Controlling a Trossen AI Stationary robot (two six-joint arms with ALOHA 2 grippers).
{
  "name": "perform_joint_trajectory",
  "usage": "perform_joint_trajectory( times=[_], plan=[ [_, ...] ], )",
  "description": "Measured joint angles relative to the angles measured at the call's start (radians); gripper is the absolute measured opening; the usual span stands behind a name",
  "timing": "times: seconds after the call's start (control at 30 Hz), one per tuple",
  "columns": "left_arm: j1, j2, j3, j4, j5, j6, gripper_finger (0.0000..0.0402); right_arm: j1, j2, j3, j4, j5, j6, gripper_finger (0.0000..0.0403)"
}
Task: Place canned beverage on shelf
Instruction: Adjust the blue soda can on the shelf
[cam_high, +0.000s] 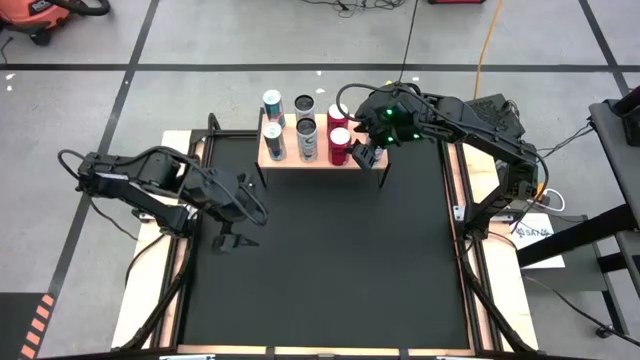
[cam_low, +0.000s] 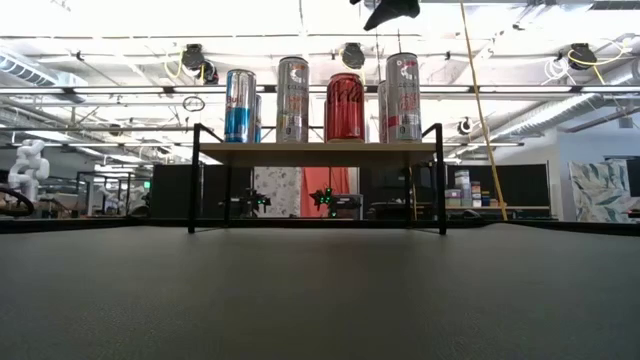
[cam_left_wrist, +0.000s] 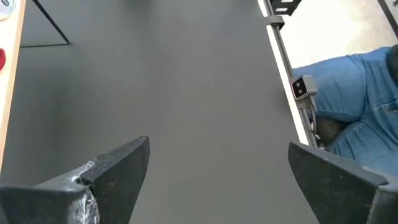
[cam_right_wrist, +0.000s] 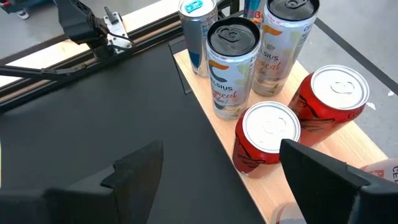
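Note:
The shelf (cam_high: 290, 160) (cam_low: 320, 153) stands at the table's far edge on thin black legs. Several cans stand upright on it: blue ones (cam_high: 274, 140), silver Celsius ones (cam_right_wrist: 231, 65) and red ones (cam_right_wrist: 267, 140). A white can (cam_low: 403, 97) stands at the shelf's right end. My right gripper (cam_high: 365, 155) (cam_right_wrist: 222, 152) hangs open above that right end, clear of the can tops in the low view (cam_low: 390, 12). My left gripper (cam_high: 235, 240) (cam_left_wrist: 219, 149) is open above the black mat at the table's left, with nothing between its fingers.
The black mat (cam_high: 330, 260) covers the table in front of the shelf. Light wooden strips (cam_high: 180, 290) run along the table's sides. Beyond the table's edge, the left wrist view shows a person's blue trousers (cam_left_wrist: 354, 106).

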Motion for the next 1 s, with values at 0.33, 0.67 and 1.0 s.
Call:
perform_joint_trajectory(
  times=[0.33,0.67,1.0],
  plan=[
    [0.000,0.005,0.000,0.001,-0.040,-0.027,0.0387,0.000,0.000,0.000,-0.002,0.000,0.035,0.0306],
    [0.000,0.045,-0.001,-0.112,-0.200,0.088,0.0354,0.000,0.000,0.000,-0.046,0.000,0.052,0.0306],
    [0.028,0.045,-0.001,-0.111,-0.290,0.106,0.0329,0.000,0.000,-0.001,-0.068,-0.001,0.077,0.0306]
  ],
)
